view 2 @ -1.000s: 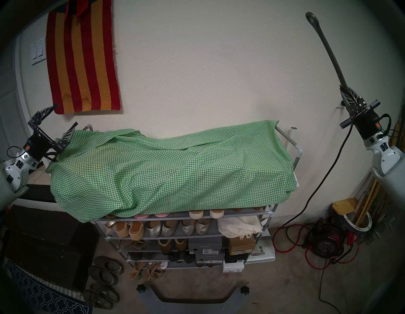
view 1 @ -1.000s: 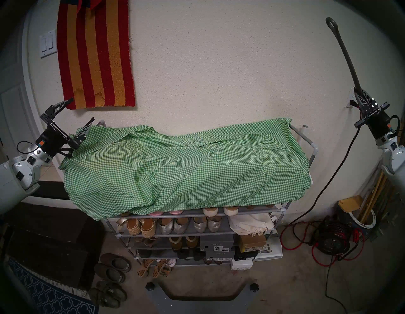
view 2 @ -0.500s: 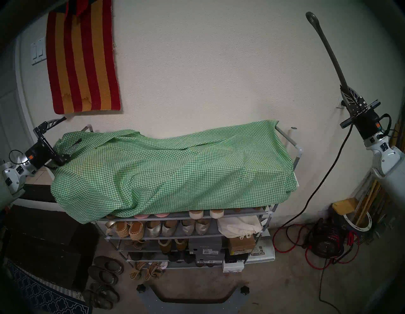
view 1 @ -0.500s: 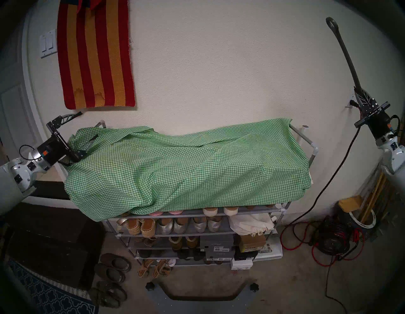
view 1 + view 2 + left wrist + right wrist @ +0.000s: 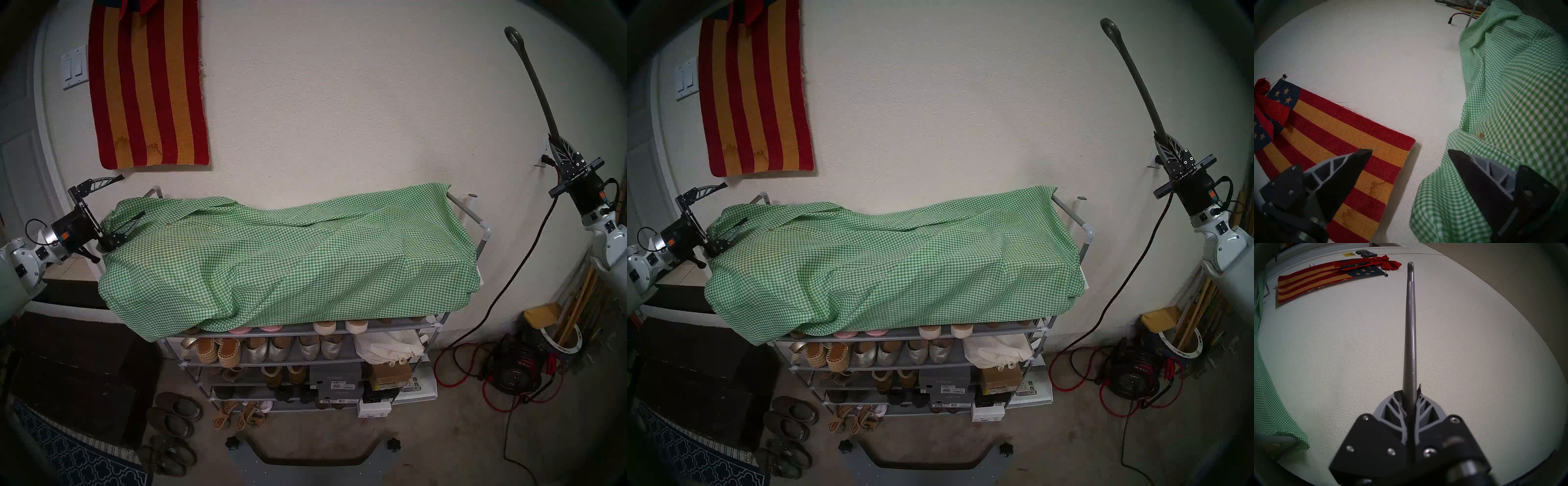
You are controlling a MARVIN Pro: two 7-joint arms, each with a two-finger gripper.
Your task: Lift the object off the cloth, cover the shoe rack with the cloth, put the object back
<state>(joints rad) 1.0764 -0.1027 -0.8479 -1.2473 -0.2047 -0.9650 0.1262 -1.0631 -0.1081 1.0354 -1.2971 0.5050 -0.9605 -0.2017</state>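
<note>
The green-and-white check cloth [image 5: 288,258] [image 5: 891,261] lies rumpled over the top of the shoe rack [image 5: 486,231] [image 5: 1089,233], hanging a little over its front and left. My left gripper [image 5: 133,195] [image 5: 736,202] [image 5: 1410,150] is open at the cloth's back left corner. One finger [image 5: 1474,171] rests against the cloth [image 5: 1508,101], the other is near the wall, and wall, part of a striped flag and the cloth's edge show between them. My right gripper [image 5: 556,141] [image 5: 1159,139] [image 5: 1410,392] is shut on the grey shoehorn [image 5: 536,85] [image 5: 1132,78] [image 5: 1410,336]. It holds it upright, ring end up, to the right of the rack.
A red-and-orange striped flag [image 5: 149,85] hangs on the wall above the left gripper. A dark chest [image 5: 78,376] and loose shoes [image 5: 173,421] are at lower left. A cord [image 5: 522,258], a red cable reel [image 5: 515,370] and a bucket of poles [image 5: 563,336] stand at right.
My left gripper swung lower and flatter onto the cloth's back left corner, pushing that corner inward onto the rack. The right arm and shoehorn have not moved.
</note>
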